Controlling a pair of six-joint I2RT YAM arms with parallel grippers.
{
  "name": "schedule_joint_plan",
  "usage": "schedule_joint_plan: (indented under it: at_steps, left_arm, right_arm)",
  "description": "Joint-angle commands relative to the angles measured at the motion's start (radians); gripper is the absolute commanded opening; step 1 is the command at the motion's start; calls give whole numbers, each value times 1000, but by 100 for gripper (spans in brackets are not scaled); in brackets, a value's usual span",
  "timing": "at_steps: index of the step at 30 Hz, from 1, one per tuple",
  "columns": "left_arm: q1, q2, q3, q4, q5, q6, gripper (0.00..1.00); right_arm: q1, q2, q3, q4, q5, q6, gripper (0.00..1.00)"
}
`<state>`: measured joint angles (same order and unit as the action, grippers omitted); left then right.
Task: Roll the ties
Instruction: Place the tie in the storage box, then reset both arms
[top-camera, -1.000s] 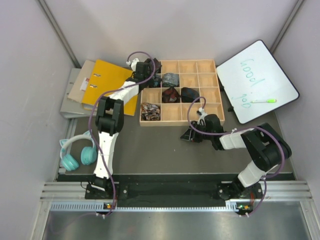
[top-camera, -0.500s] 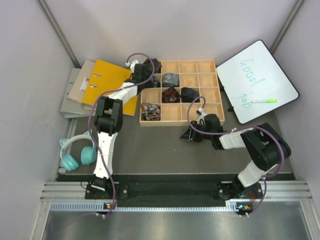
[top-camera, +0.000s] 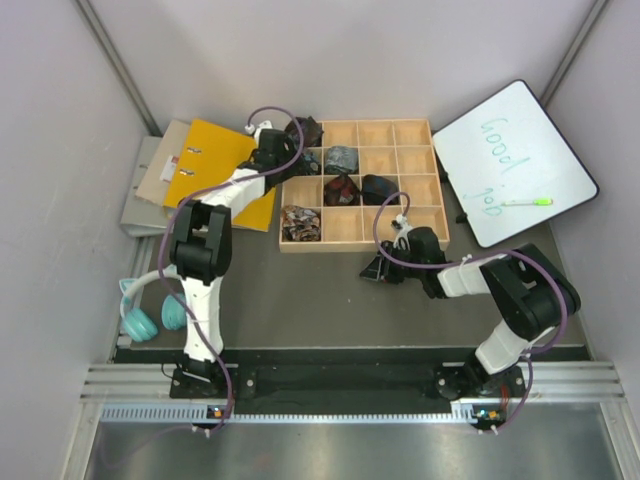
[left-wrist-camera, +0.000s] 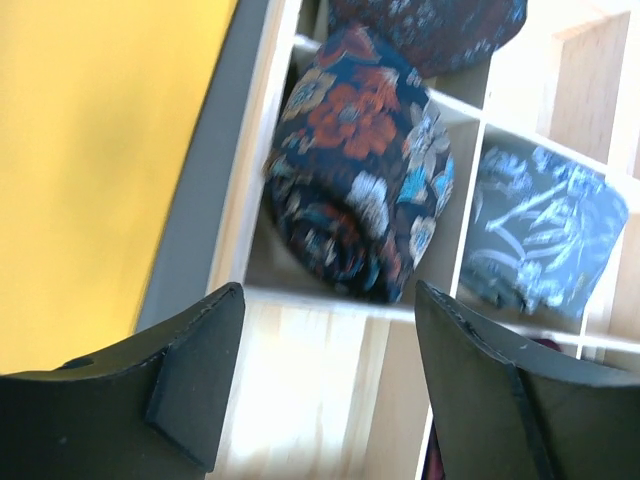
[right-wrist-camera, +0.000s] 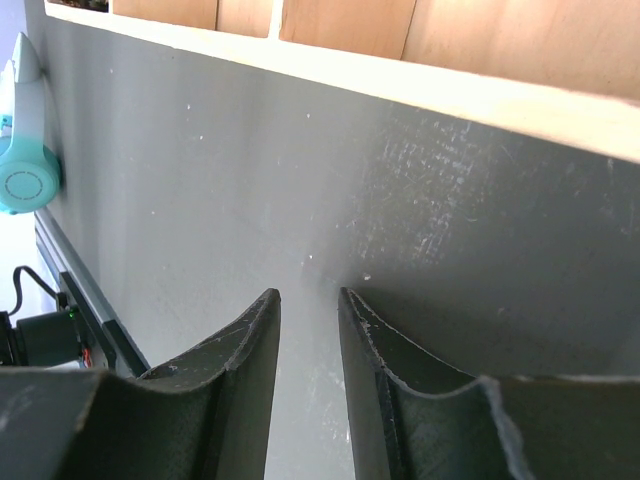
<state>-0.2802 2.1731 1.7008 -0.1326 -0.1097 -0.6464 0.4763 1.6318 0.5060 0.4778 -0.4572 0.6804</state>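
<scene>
Left wrist view: left fingers (left-wrist-camera: 195, 380) spread wide, empty. Rolled floral tie (left-wrist-camera: 360, 180) in far-left compartment of wooden tray (left-wrist-camera: 300, 380), just ahead, centred between them. Right fingers (right-wrist-camera: 245, 350) nearly closed, empty, well apart over counter (right-wrist-camera: 200, 200).

— Framed in the middle?
— Shows the navy floral tie (left-wrist-camera: 360, 170), rolled into a bundle, sitting in one compartment of the wooden tray (left-wrist-camera: 300, 400), against the near wall.
— Flanked by what?
— Borders a grey-blue tie (left-wrist-camera: 545, 235) in the compartment just right, and a dark red-speckled tie (left-wrist-camera: 430, 25) just beyond, cut off at the far edge of the frame. Lies right of a yellow folder (left-wrist-camera: 90, 150), parted from it by a strip of grey table (left-wrist-camera: 200, 210).
— Gripped by anything?
— By nothing. Catches the left gripper (left-wrist-camera: 330, 300) on the near side of the bundle, dark fingers (left-wrist-camera: 190, 380) spread wide over bare wood, clear of the cloth.
</scene>
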Motion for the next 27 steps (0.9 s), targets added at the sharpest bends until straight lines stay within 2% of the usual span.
schedule_joint_plan:
  at_steps: [1,7,14,19,21,24,27]
  left_arm:
    - [9,-142,-56,-18,2,34,75]
    - [9,-321,-199,-22,21,50,75]
    - [9,-574,-446,-53,-34,114,75]
    - [10,-709,-639,-76,-232,174,74]
    - [12,-788,-708,-30,-280,214,74]
    - [12,-890,-898,92,-318,280,74]
    - [12,-944,-1022,172,-412,274,73]
  right_arm:
    - [13,48,-23,-157,69,-56,32]
    - [12,42,-24,-160,71,-54,32]
    - [13,26,-37,-157,74,-50,32]
    - [13,8,-49,-153,77,-47,33]
    - [13,0,-57,-148,78,-45,33]
    - [15,-10,-64,-142,78,-44,33]
    - [15,-20,-73,-137,80,-42,33]
